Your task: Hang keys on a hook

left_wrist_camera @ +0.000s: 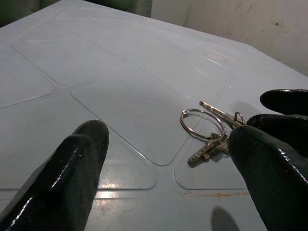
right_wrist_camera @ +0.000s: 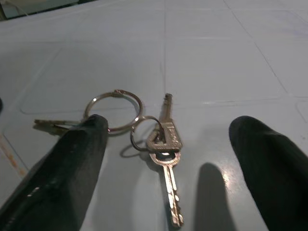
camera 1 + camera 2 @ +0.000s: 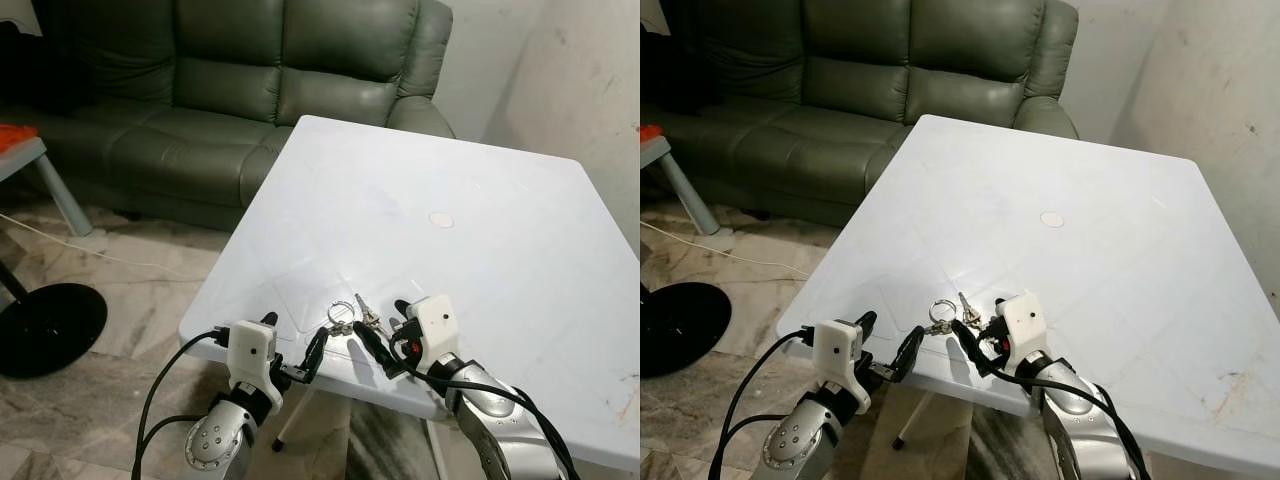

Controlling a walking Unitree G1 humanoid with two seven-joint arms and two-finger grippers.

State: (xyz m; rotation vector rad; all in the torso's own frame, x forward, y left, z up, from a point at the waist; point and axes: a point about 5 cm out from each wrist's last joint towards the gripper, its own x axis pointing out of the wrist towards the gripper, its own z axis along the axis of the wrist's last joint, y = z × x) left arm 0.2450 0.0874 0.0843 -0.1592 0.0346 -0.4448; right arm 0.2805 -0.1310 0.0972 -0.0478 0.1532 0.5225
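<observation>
Where the white counter (image 3: 520, 260) ends nearest the robot, both arms reach in over its edge. The left claw (image 3: 294, 347) hovers at that near edge with its two black fingers (image 1: 62, 173) spread wide and nothing between them. Just beside it, the right claw (image 3: 385, 335) is also spread wide and holds nothing; its fingers (image 2: 72, 163) straddle the keys (image 3: 358, 318) without gripping them, one fingertip lying over the edge of the larger ring.

The keys lie flat on the counter between the two claws, close to the near edge. A large ring (image 2: 113, 109) is linked to a smaller ring (image 2: 146, 133), and at least two keys fan out from them, one long key (image 2: 167, 159) pointing along the right claw's fingers.

Farther in, near the middle of the counter, sits a small round mark (image 3: 441, 220). Past the far corner stands a dark green leather sofa (image 3: 250, 90) against a pale wall (image 3: 580, 90). On the marble floor (image 3: 140, 300) to the robot's left are a round black base (image 3: 45, 325), a thin pale cable (image 3: 100, 255) and the grey leg of another piece of furniture (image 3: 62, 195).
</observation>
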